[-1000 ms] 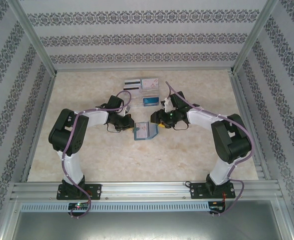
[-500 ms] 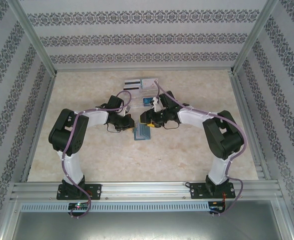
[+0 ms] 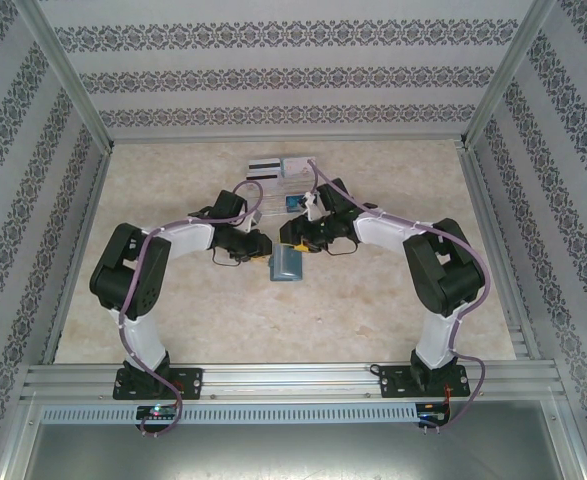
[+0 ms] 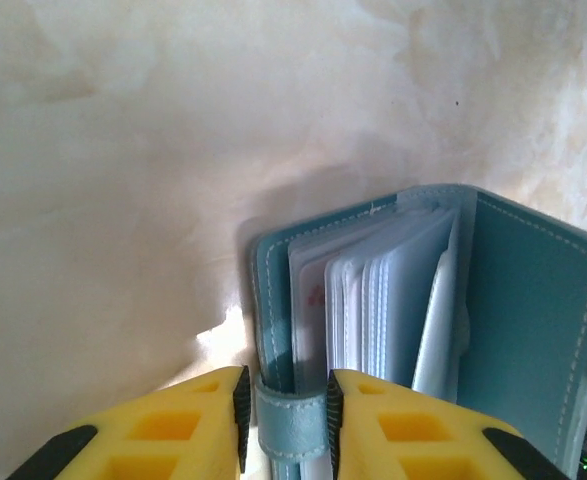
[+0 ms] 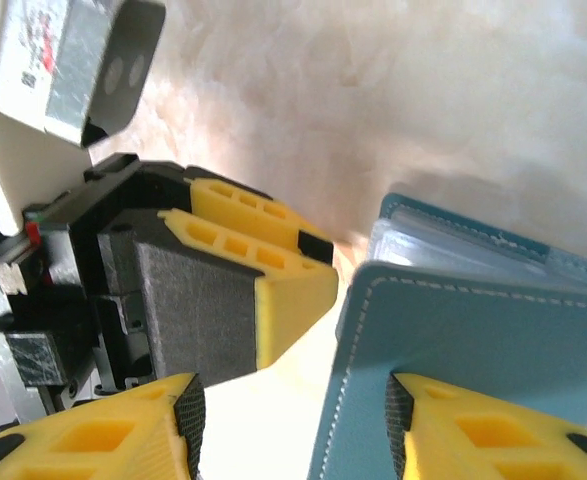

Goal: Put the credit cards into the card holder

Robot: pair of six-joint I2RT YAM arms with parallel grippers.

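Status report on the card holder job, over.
Left gripper shut on card holder strap. Right gripper open beside its cover. Holder partly open. Credit cards beyond the arms.

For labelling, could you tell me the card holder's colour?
The card holder is teal-blue; right wrist view.

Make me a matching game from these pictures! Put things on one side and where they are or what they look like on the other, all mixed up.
Things:
1. card holder
2. left gripper
3. striped card
4. table

Matches:
A. lying near the table's far edge
B. pale and marbled
C. teal, partly open like a book
D. shut on the card holder

Pairs: 1-C, 2-D, 3-A, 4-B
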